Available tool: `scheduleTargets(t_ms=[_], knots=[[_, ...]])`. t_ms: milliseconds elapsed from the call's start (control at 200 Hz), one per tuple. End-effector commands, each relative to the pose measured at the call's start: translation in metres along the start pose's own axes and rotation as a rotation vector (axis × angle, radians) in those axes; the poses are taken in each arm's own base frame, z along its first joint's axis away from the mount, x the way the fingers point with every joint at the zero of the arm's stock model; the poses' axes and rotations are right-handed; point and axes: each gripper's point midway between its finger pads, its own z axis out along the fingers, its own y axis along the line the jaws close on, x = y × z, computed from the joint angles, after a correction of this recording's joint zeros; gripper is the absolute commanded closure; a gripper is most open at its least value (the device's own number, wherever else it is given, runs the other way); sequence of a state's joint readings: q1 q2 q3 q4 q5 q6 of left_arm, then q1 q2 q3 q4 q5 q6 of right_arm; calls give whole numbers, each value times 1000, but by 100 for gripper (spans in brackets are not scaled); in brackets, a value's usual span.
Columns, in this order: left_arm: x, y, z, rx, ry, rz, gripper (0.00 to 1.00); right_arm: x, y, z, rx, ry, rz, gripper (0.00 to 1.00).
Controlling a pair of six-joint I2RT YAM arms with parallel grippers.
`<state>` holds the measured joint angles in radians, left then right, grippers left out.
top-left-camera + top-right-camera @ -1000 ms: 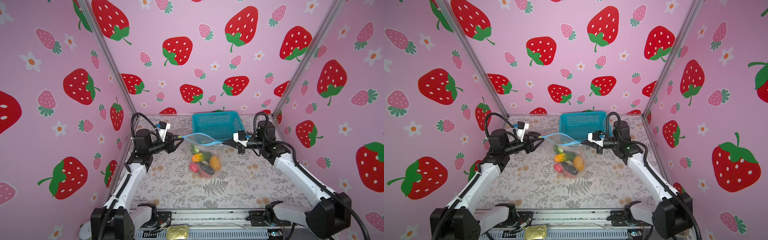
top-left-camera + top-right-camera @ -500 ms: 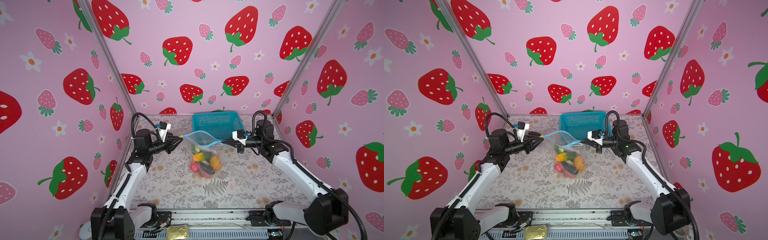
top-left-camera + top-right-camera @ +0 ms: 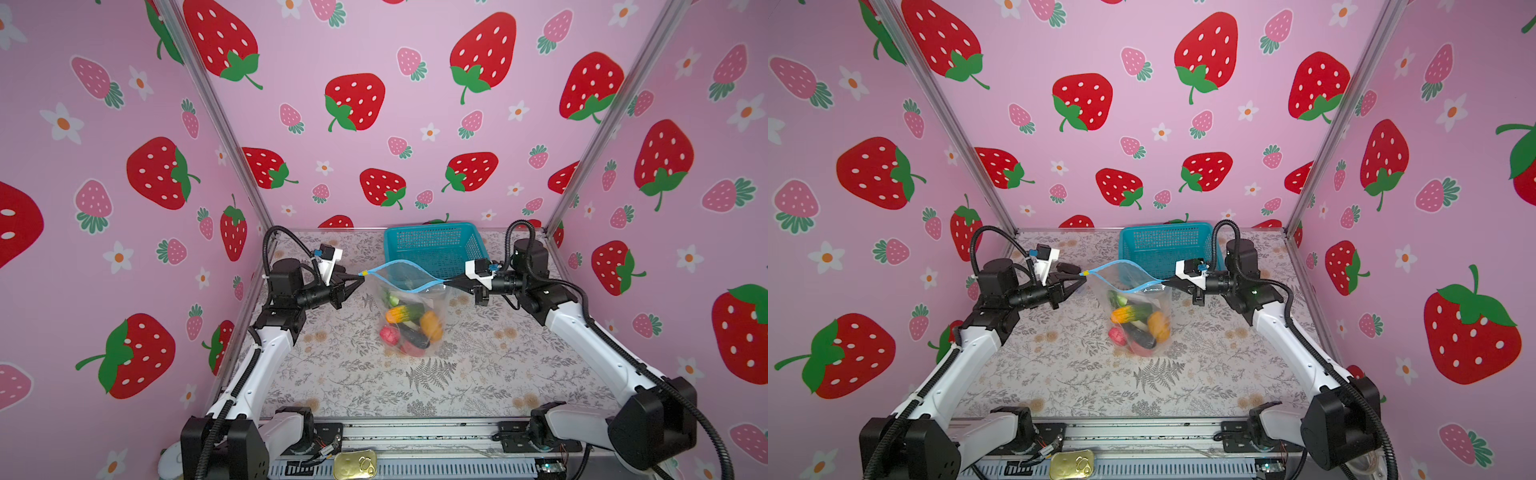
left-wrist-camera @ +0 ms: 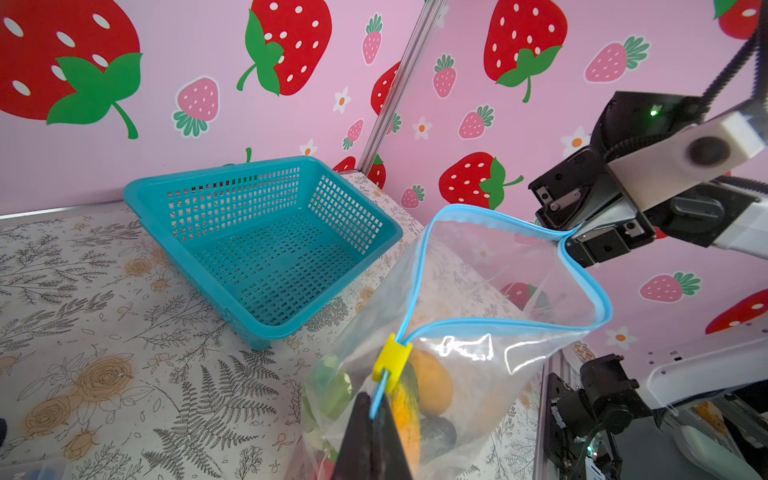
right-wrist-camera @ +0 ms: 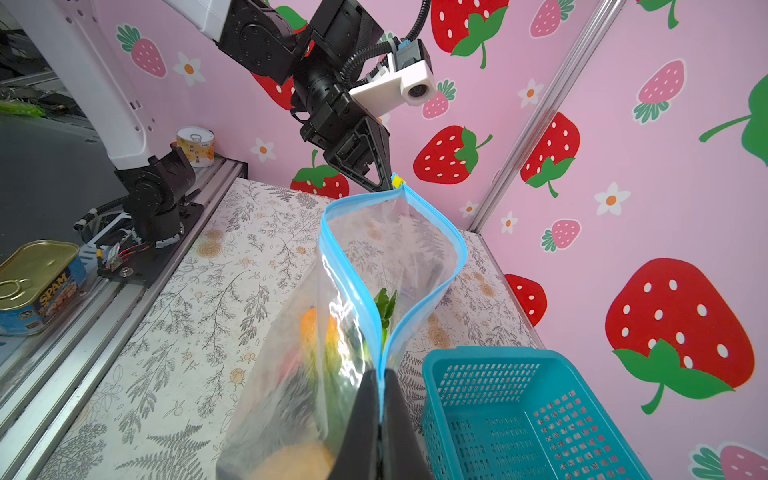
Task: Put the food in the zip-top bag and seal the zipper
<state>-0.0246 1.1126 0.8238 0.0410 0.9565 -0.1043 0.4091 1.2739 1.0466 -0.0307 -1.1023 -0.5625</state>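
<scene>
Left of centre in both top views, the left gripper (image 3: 360,277) has its black tapered fingers pinched together on the outer end of the zipper (image 4: 498,321), just beyond the small yellow slider (image 4: 390,359). From there the thin light-blue strip splits into two strands that bow apart in a leaf-shaped loop, so the mouth gapes open. Below it hangs the zip-top bag (image 3: 432,303), clear, glossy and crinkled, stretched between the two grippers at mid-frame above the floral table mat (image 3: 353,374). The food (image 3: 399,313) sits heaped in its lower half: a green-orange cucumber, a round orange, a dark eggplant and a red-pink lump, smooth and plastic-looking. Right of centre, the right gripper (image 3: 446,283) is clamped tight on the zipper's other end. A teal perforated basket (image 3: 432,249) stands behind the bag.
</scene>
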Motion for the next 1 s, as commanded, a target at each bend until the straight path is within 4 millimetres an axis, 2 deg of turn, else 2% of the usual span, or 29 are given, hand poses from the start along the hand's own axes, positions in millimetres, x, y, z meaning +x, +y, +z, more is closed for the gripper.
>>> scheduleTargets(t_ms=[0, 205, 395, 565, 705, 820, 925, 975, 990], knots=[[-13, -15, -9, -6, -28, 42, 100, -6, -12, -6, 10, 4, -4, 100], [-14, -23, -25, -104, -79, 52, 100, -11, -25, -11, 18, 39, 7, 100], [-13, -39, -34, -118, -93, 53, 100, -1, -29, -16, 53, 95, 26, 100], [-7, -51, -27, -91, -78, 45, 100, 10, -29, -16, 63, 124, 59, 100], [-7, -56, -21, -65, -65, 52, 100, 10, -29, -16, 64, 119, 66, 100], [-13, -63, -18, -43, -68, 76, 100, 0, -29, -18, 65, 120, 56, 68], [-19, -70, -18, -26, -73, 104, 100, -16, -26, -24, 69, 116, 31, 52], [-21, -73, -18, -15, -76, 121, 100, -27, -23, -25, 69, 105, 12, 49], [-21, -75, -17, -12, -75, 125, 100, -31, -22, -25, 69, 100, 2, 45]])
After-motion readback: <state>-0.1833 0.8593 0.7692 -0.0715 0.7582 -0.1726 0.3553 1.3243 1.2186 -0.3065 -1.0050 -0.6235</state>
